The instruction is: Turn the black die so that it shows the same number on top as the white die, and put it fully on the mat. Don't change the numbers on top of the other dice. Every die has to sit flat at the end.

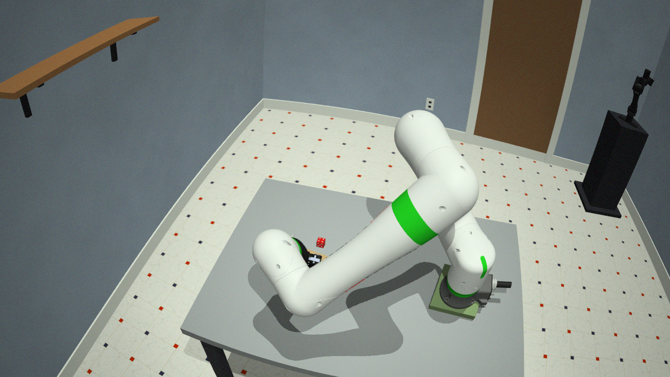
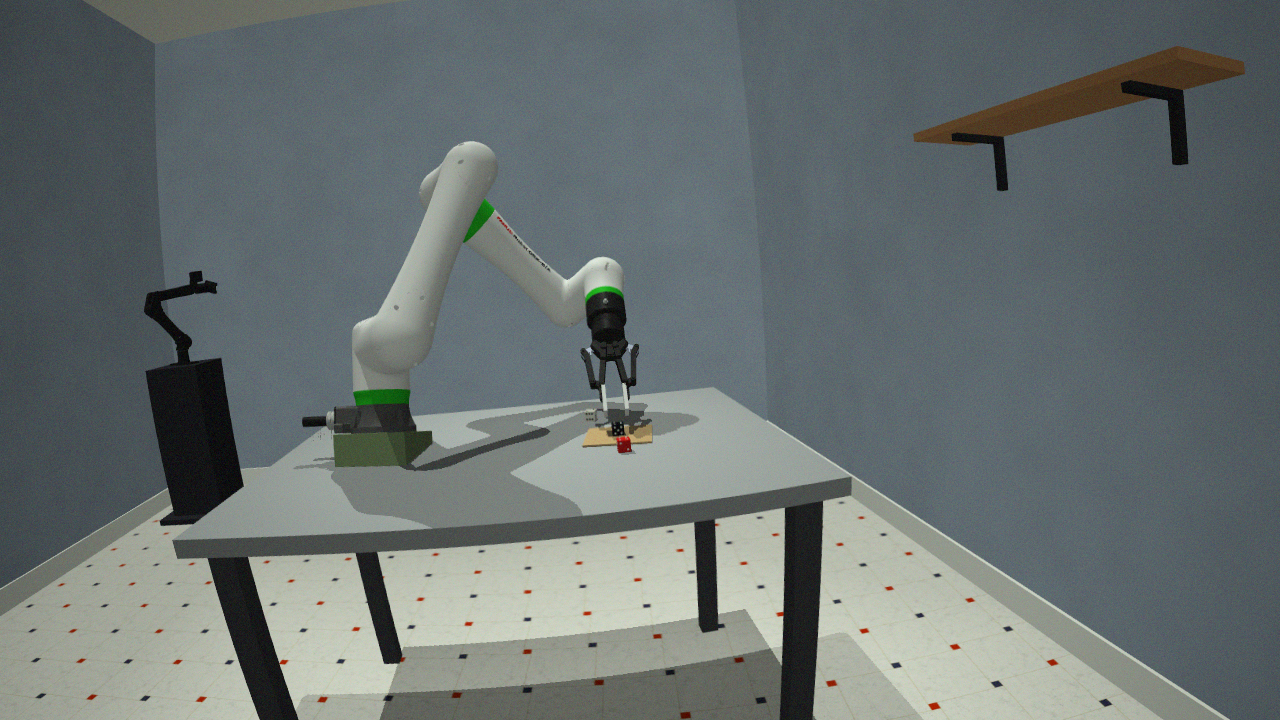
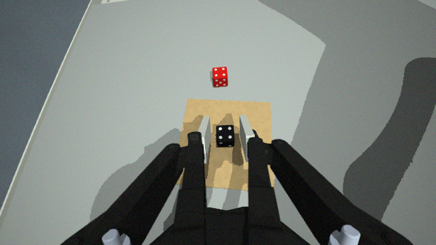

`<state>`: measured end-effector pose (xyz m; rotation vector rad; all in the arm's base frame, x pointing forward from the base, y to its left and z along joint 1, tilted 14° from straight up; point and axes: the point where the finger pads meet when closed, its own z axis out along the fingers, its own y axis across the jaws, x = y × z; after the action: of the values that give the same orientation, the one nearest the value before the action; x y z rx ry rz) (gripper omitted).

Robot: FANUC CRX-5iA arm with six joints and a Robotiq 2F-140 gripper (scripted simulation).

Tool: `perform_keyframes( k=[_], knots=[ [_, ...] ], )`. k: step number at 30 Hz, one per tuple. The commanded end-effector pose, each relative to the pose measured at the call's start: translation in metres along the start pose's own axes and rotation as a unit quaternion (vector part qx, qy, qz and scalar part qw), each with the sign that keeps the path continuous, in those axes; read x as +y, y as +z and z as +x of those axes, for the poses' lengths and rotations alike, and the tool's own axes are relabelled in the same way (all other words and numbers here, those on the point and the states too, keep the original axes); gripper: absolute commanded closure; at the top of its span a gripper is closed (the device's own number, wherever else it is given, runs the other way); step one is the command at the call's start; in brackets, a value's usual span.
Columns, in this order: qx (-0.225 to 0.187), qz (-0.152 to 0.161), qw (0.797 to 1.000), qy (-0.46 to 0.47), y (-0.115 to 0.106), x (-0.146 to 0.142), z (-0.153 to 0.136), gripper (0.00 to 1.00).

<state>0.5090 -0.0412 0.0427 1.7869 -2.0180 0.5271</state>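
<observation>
The black die (image 2: 617, 428) (image 3: 225, 136) sits flat on the tan mat (image 2: 595, 439) (image 3: 260, 110), near its middle, with four pips on top. My gripper (image 2: 616, 411) (image 3: 225, 125) points down just above the black die. Its fingers are partly open with nothing between them, one to each side of the die as the wrist view shows it. The white die (image 2: 589, 415) stands on the table behind the mat in the exterior view; its top number is too small to read there. The arm hides it in the top view, and it is outside the wrist view.
The red die (image 1: 320, 242) (image 2: 623, 444) (image 3: 220, 77) lies flat on the grey table (image 1: 253, 210) (image 2: 716, 456) (image 3: 136, 68), just off the mat's edge, with four pips on top. The arm's base stands on a green block (image 1: 451, 308) (image 2: 375, 450).
</observation>
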Motion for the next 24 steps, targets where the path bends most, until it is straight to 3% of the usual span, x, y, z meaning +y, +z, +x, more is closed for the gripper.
perform_keyframes(
  k=[1,24],
  knots=[
    [0.0,0.0,1.0,0.0,0.003,0.0,-0.003,0.75],
    [0.0,0.0,1.0,0.0,0.023,0.0,-0.023,0.75]
  ],
)
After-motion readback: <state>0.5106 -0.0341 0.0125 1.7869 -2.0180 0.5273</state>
